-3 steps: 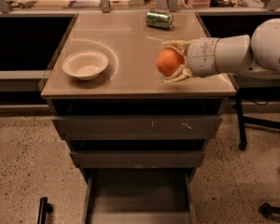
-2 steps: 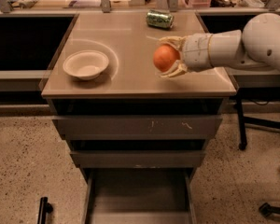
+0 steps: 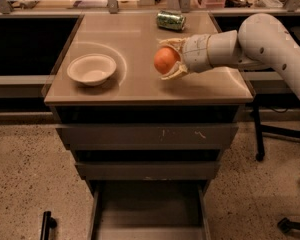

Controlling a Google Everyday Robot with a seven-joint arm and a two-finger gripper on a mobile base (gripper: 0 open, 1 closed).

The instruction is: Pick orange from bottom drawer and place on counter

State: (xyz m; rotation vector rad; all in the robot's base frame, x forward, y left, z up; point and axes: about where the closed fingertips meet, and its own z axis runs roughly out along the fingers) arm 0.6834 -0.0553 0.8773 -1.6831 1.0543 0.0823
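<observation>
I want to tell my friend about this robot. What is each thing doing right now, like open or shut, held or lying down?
orange, held by the gripper over the counter, not yet set down
gripper, shut on the orange, above the counter's right half
bottom drawer, pulled open
counter, bears the bowl and can
white bowl, upright on the counter's left side
green can, lying on its side at the back

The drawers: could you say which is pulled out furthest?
The bottom drawer, its floor exposed, unlike the two drawers above. The gripper holds the orange above the counter.
</observation>
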